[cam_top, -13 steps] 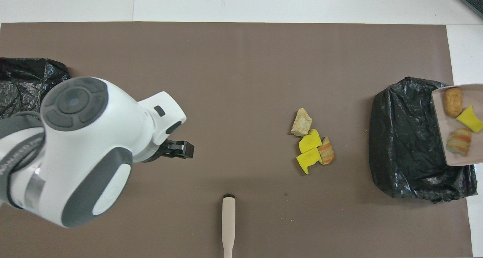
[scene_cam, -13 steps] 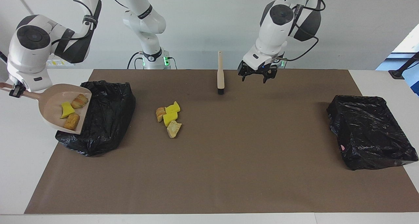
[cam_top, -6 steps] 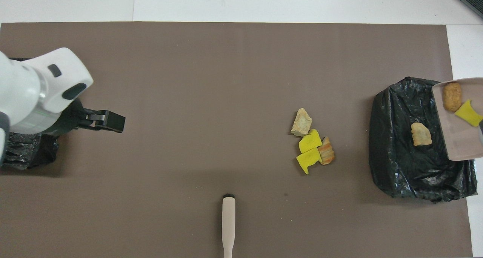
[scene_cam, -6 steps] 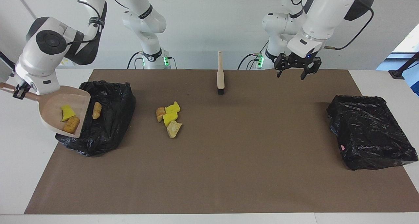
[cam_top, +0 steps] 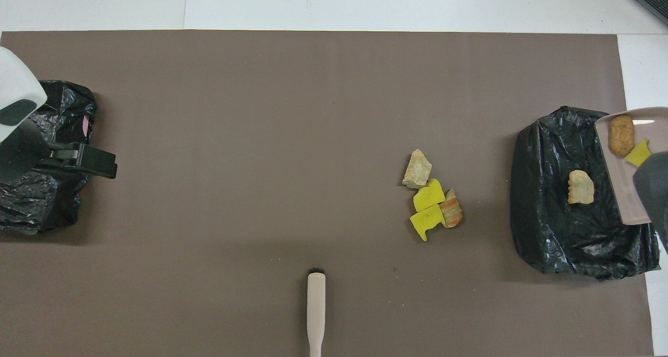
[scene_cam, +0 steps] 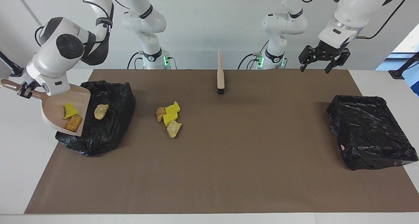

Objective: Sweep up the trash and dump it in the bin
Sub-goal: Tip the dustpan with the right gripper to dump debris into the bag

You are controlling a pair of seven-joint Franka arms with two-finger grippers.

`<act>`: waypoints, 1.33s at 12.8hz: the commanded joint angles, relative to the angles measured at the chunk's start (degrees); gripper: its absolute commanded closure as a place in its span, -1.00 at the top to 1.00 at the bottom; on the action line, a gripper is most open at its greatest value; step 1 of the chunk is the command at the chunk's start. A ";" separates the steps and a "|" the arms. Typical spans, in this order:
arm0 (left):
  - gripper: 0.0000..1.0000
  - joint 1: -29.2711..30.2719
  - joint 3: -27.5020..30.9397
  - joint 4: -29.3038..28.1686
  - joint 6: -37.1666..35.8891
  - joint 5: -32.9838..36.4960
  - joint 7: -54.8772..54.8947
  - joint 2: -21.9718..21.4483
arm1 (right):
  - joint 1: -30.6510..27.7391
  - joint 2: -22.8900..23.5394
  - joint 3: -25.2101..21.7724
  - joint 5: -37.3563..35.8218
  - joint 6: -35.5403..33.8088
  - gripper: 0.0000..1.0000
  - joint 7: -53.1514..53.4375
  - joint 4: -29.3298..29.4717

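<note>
Trash chunks now number three groups: one tan lump (scene_cam: 100, 111) has just slid from the tilted dustpan (scene_cam: 52, 111) into the black-lined bin (scene_cam: 108, 132) at the right arm's end of the bench, so dumping is under way; two pieces (scene_cam: 72, 117) remain in the pan, four (scene_cam: 169, 117) on the mat mid-bench. The right end effector (scene_cam: 24, 90) stays clamped on the dustpan's handle. The left end effector (scene_cam: 320, 58), fingers apart, has swung up over the other bin. One brush (scene_cam: 221, 75), two bins.
</note>
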 commanded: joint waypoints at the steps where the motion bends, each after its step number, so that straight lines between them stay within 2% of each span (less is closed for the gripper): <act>1: 1.00 0.63 -0.73 2.61 -2.33 1.33 3.01 1.38 | 1.32 -4.18 0.22 -5.03 -0.77 -1.00 4.23 -5.37; 3: 1.00 1.85 -1.25 2.44 -1.64 1.33 3.36 1.29 | 3.77 -7.43 0.22 -11.71 -0.85 -1.00 8.79 -9.40; 4: 1.00 2.90 -2.30 2.35 -1.72 1.51 4.41 1.11 | 4.91 -8.31 0.22 -12.52 -1.03 -1.00 10.03 -10.73; 6: 1.00 6.15 -5.03 1.48 -1.63 1.33 5.12 0.41 | 5.10 -8.58 0.22 -12.53 -1.91 -1.00 10.48 -10.92; 8: 1.00 6.52 -4.60 1.38 -2.15 1.25 5.39 0.32 | 5.45 -9.02 0.49 -12.44 -2.78 -1.00 10.14 -10.92; 10: 1.00 6.43 -4.51 1.38 -2.07 1.25 5.12 0.23 | 8.51 -9.11 1.45 -12.44 -7.69 -1.00 10.22 -10.65; 14: 1.00 6.43 -4.51 1.38 -1.63 1.33 5.21 0.32 | 8.69 -9.11 1.45 -12.35 -8.32 -1.00 10.40 -10.65; 17: 1.00 7.74 -4.68 1.47 -1.28 1.33 6.43 0.58 | 12.55 -8.59 2.59 -11.56 -14.46 -1.00 10.39 -8.12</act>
